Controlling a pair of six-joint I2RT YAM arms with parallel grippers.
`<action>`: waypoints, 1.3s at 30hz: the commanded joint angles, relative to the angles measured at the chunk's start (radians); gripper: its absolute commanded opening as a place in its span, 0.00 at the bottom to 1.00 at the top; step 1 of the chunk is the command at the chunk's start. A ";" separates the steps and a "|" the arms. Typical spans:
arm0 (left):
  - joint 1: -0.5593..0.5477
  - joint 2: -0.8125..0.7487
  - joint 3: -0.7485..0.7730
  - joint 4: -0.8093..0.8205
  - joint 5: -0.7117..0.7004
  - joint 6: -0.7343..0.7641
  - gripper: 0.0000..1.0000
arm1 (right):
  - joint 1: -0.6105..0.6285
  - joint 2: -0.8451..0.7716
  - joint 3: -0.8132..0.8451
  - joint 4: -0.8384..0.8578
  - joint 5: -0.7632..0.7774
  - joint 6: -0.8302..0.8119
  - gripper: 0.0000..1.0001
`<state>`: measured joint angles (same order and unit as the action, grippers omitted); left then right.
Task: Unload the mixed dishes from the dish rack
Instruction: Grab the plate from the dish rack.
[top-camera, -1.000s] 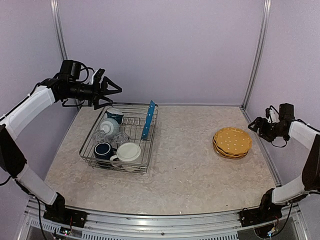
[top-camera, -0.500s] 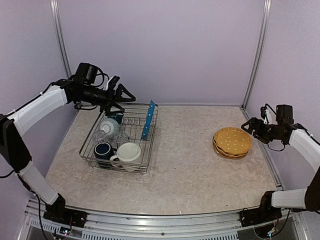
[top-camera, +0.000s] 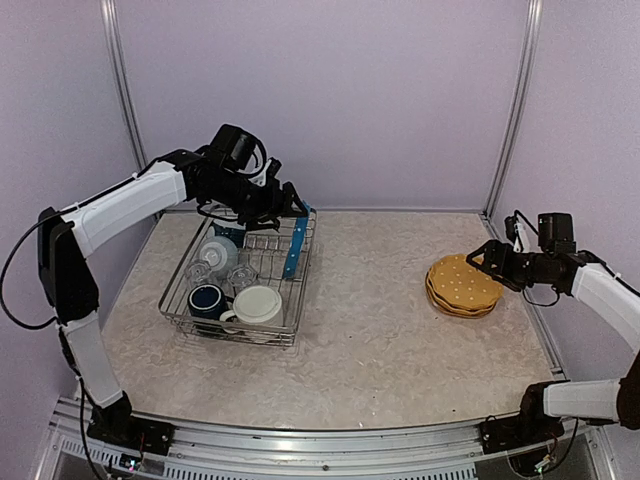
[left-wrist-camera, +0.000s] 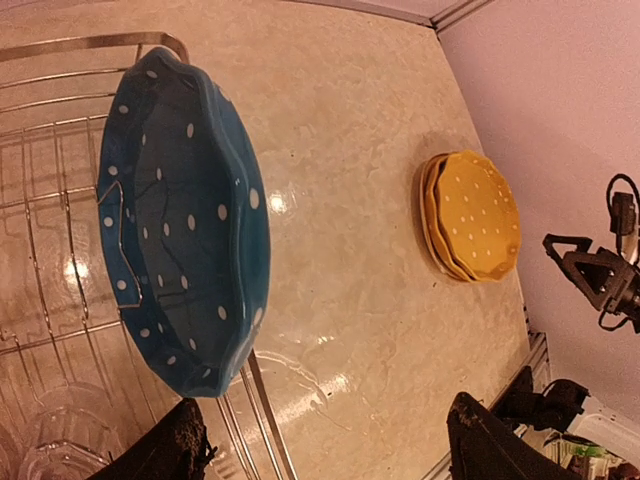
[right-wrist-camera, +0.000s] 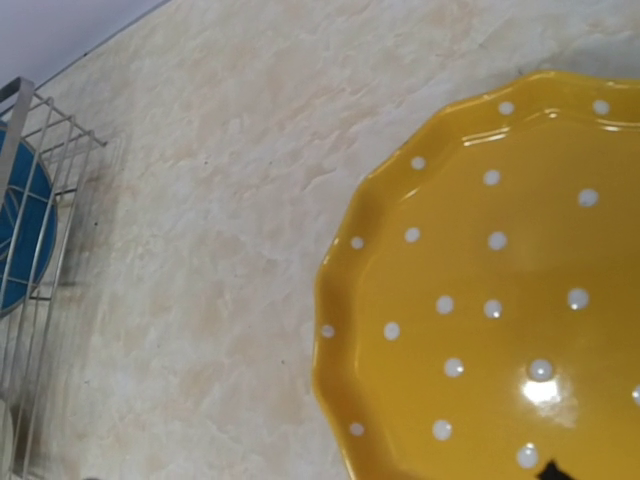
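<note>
step: unloading in progress; the stack of yellow plates (top-camera: 463, 283) is already out on the table (top-camera: 370, 340), right side. next item, by judgement, is the blue plate (left-wrist-camera: 180, 230).
blue plate pos.: on edge, upright in the prongs at the right-hand far end of the dish rack (top-camera: 175, 308), rim above the wire wall.
rest of load: navy mug (top-camera: 206, 298) and cream mug (top-camera: 258, 303) at the near end, bowl (top-camera: 218, 252) upside down behind them, clear glasses (top-camera: 241, 276) between. all inside the rack.
left claw (top-camera: 293, 203): jaws wide apart, holding nothing. it hangs just above the blue plate's top rim, not touching. wrist cam shows the plate ahead of the left finger, not between the fingers.
right claw (top-camera: 485, 256): near the far edge of the yellow stack, clear of it. jaws appear apart, nothing held.
next move req.: line the left claw up with the plate, then lower it so the fingers straddle the rim, close on it, then lift vertically until the plate clears the prongs before any sideways travel.
caution: glazed rim, prob. slippery; a shallow grip may let the plate swing or snag the wire.
</note>
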<state>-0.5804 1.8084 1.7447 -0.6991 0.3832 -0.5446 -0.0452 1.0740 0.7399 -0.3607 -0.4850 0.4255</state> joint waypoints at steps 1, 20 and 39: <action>-0.036 0.101 0.130 -0.104 -0.255 0.048 0.74 | 0.018 -0.014 -0.001 0.011 0.010 0.005 0.91; -0.041 0.353 0.381 -0.149 -0.226 0.095 0.43 | 0.029 0.018 -0.005 0.028 0.006 0.007 0.91; -0.030 0.416 0.434 -0.170 -0.183 0.089 0.35 | 0.085 0.040 0.005 0.044 0.028 0.036 0.91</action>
<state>-0.6121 2.1899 2.1323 -0.8387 0.2127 -0.4648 0.0223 1.1049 0.7399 -0.3336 -0.4709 0.4473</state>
